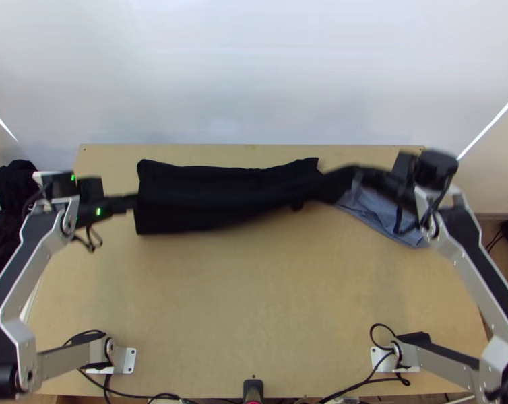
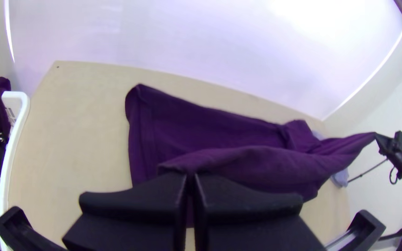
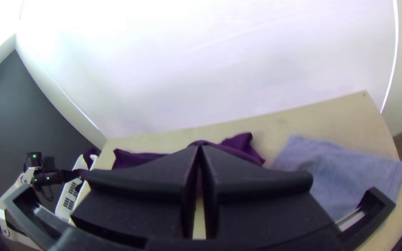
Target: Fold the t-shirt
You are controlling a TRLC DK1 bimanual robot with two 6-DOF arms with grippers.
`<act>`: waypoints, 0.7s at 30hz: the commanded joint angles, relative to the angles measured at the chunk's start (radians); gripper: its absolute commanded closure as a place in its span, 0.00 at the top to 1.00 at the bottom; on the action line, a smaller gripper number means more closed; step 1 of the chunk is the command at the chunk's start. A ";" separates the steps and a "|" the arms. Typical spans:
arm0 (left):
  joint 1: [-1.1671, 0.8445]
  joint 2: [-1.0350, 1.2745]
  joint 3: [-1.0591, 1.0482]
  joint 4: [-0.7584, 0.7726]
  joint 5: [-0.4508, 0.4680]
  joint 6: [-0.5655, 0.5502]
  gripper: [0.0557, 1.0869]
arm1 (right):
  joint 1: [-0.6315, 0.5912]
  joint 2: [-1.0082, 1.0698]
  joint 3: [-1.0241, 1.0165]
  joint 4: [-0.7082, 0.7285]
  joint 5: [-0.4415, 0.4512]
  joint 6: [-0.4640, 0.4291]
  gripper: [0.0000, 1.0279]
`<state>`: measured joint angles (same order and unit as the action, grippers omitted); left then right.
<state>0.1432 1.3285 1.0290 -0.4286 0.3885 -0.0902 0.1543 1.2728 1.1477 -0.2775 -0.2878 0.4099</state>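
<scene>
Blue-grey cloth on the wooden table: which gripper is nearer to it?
Right. In the top view the right gripper overlaps the cloth's edge; the left gripper is far off, at the black t-shirt's left end.

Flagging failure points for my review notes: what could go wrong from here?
The dark t-shirt is pinched only at its raised edge by the left gripper and right gripper, so it might slip free. That edge sags between them and could land crooked. The blue-grey cloth lies near the right gripper's end and might get caught in the fold.
</scene>
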 commanded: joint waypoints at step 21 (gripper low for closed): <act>-0.056 0.400 1.211 -0.164 -0.300 -0.419 0.04 | -0.029 0.408 1.106 -0.017 0.058 0.013 0.03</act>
<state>0.0628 1.7451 2.0689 -0.5842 0.1017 -0.4862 0.1505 1.7119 2.1193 -0.2909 -0.2382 0.3813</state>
